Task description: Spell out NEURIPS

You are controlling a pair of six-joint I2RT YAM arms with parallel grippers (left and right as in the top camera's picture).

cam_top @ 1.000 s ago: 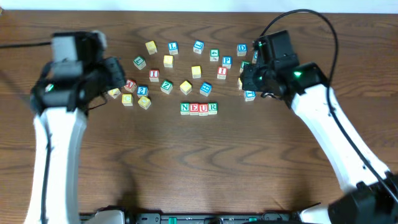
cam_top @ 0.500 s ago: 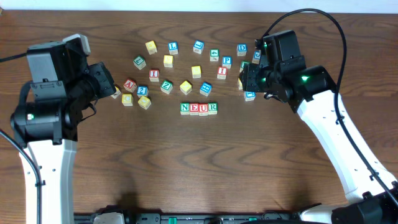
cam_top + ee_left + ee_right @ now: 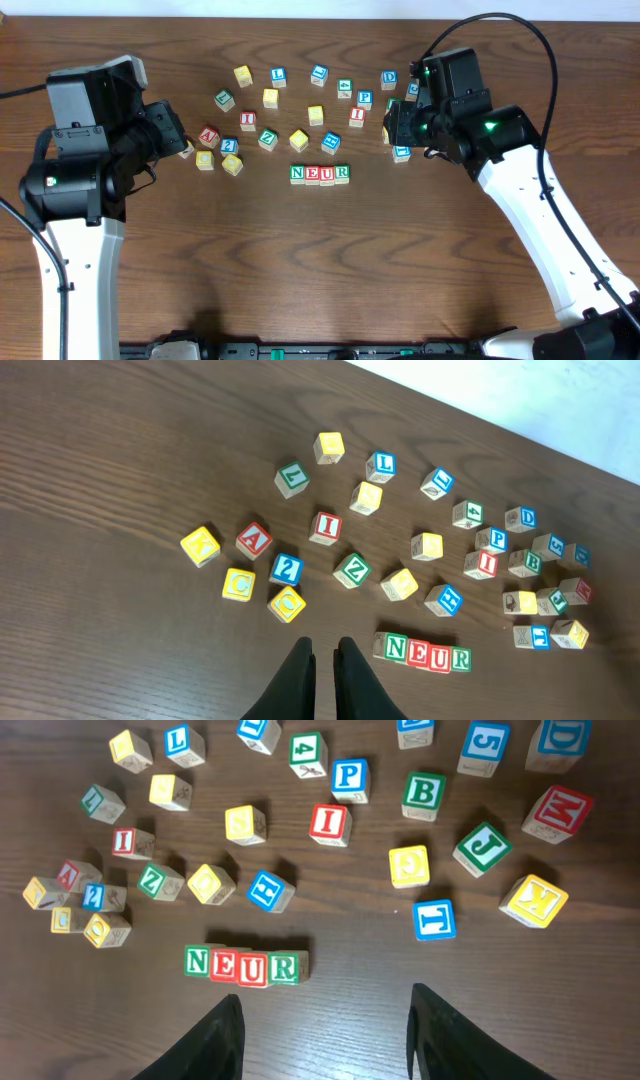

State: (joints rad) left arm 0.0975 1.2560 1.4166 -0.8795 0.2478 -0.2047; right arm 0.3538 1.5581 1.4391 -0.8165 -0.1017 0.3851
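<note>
Four blocks in a row spell NEUR at mid-table; the row also shows in the left wrist view and the right wrist view. Loose letter blocks lie behind it, among them a red I, a blue P and a yellow S. My left gripper is shut and empty, held above the table left of the row. My right gripper is open and empty, above the table right of the row and in front of the loose blocks.
A second red I sits in the left cluster with a red A, a blue 2 and yellow blocks. On the right lie a green B, a green J, a blue T and a yellow K.
My left arm has swung to the left, away from the left cluster, and then stopped. My right arm has shifted slightly. No block has moved.
</note>
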